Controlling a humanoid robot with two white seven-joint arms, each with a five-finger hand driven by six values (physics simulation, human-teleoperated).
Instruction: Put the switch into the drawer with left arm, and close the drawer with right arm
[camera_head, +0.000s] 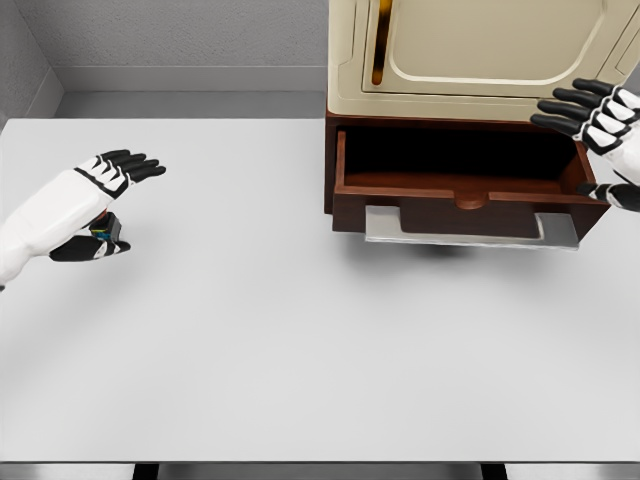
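Our left hand (100, 205) is open at the switch (101, 232) on the counter (300, 340); our right hand (600, 130) (fingers spread) waits beside the open drawer (460, 190).

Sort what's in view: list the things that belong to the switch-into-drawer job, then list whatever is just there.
Job:
- switch, mostly hidden under the left hand
- drawer, pulled open
- right hand, fingers spread by the drawer's right end

Just there:
- cream cabinet above the drawer
- white table
- grey wall
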